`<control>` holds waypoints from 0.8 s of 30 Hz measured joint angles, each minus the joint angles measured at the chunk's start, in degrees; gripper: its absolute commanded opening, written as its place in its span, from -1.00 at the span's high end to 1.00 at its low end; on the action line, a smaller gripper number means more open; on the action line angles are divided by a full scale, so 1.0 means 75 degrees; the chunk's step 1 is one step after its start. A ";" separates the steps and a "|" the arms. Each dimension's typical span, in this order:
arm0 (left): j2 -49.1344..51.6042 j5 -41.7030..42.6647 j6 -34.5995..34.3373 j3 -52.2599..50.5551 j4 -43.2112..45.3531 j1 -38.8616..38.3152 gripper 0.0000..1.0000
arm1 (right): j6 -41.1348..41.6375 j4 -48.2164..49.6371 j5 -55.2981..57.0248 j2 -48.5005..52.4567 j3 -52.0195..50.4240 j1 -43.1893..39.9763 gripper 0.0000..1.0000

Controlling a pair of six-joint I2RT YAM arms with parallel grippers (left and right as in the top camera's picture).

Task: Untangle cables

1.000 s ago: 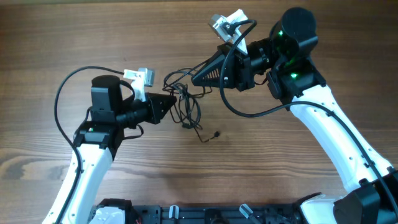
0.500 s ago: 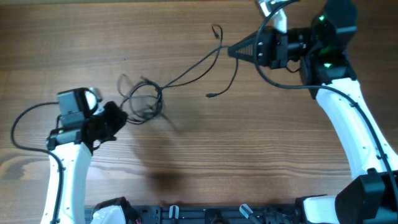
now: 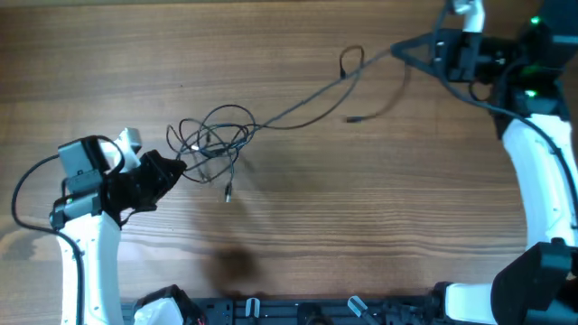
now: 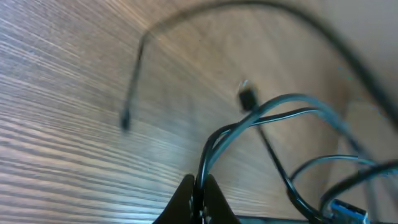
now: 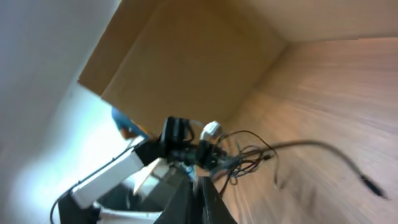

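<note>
The cables (image 3: 217, 138) are thin black wires. A loose coil hangs left of centre above the table, with a small plug end (image 3: 228, 193) hanging below it. One long strand (image 3: 307, 101) stretches from the coil up to the far right. My left gripper (image 3: 177, 165) is shut on the coil's left side; the left wrist view shows two strands (image 4: 236, 127) pinched between its fingers (image 4: 200, 186). My right gripper (image 3: 397, 49) is shut on the long strand's far end, near a small loop (image 3: 350, 60). Another loose end (image 3: 351, 118) lies below that strand.
The wooden table (image 3: 361, 226) fills the overhead view. A black rail (image 3: 298, 311) runs along the front edge between the arm bases. The right wrist view shows a cardboard box (image 5: 186, 56) beyond the table.
My right gripper has pulled up and to the right, drawing one strand out long. My left gripper has pulled left and down with the coil, which has spread wider.
</note>
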 measured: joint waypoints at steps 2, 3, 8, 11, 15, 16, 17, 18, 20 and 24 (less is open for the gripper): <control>0.0015 -0.0493 0.0032 -0.0006 -0.0117 0.0772 0.92 | 0.0023 -0.0090 0.0006 -0.0003 0.0012 -0.0944 0.91; 0.0052 -0.0921 0.0029 -0.0009 -0.0137 0.1099 0.92 | 0.0026 -0.0157 0.0006 -0.0003 0.0023 -0.1641 0.91; 0.0093 -0.1096 0.0009 -0.0047 -0.0207 0.3311 0.92 | -0.0035 -0.0836 0.0006 -0.0003 0.0047 -0.3174 0.91; 0.0099 0.0527 0.0595 -0.0061 0.0000 0.3235 0.92 | -0.0210 -0.1352 0.0006 -0.0003 0.0058 -0.2987 0.85; 0.0119 0.4258 0.0997 -0.0143 0.1743 0.2063 0.92 | -0.0297 -0.1457 0.0003 -0.0003 0.0058 -0.1888 0.71; 0.0128 0.5126 0.0621 -0.0117 0.2769 0.1588 0.92 | -0.0321 -0.1457 0.0006 -0.0003 0.0070 -0.1513 0.53; 0.0064 0.5881 0.0073 -0.0026 0.3643 0.0959 0.92 | -0.0326 -0.1451 0.0006 -0.0003 0.0079 -0.1011 0.47; -0.0006 0.6056 -0.0233 -0.0067 0.4278 0.0734 0.92 | -0.0367 -0.1437 0.0006 -0.0003 0.0082 -0.0679 0.33; -0.0423 0.6467 -0.1623 0.0061 0.6770 -0.0210 0.92 | -0.0493 -0.1448 0.0003 -0.0003 0.0085 0.0420 0.17; -0.1568 0.6837 -0.4648 0.0251 1.1523 -0.1005 0.92 | -0.1239 -0.1539 0.0006 -0.0003 0.0093 0.2197 -0.35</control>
